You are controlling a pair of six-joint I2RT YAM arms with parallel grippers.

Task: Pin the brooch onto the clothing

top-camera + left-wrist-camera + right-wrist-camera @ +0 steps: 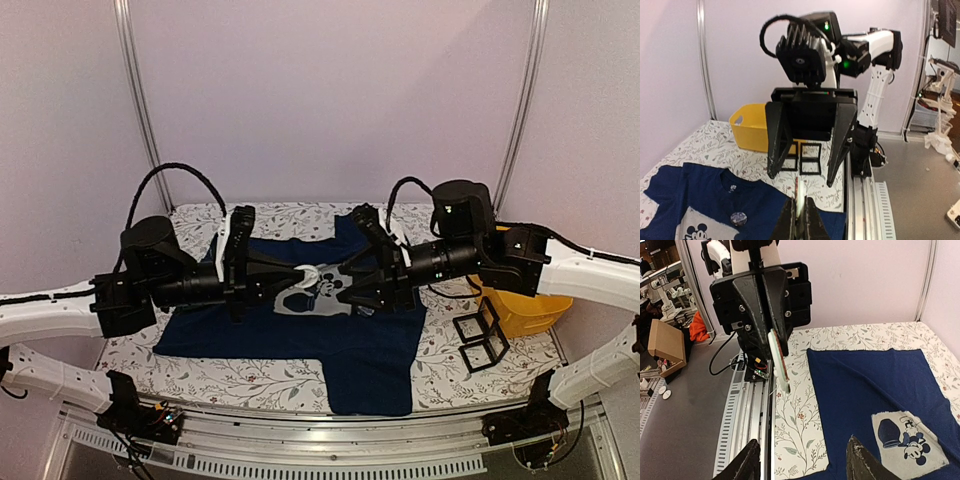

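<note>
The navy T-shirt lies flat on the table with its pale mouse print in the middle. Above the print my left gripper is shut on the brooch, a thin pale disc. The left wrist view shows the brooch edge-on between the shut fingers. My right gripper faces it from close by, open and empty. In the right wrist view the brooch sticks out of the left gripper, beyond the spread right gripper. A small round dark badge lies on the shirt near the collar.
A yellow bin stands at the right edge of the table. Two small black square frames stand in front of it. A floral cloth covers the table. A metal rail runs along the near edge.
</note>
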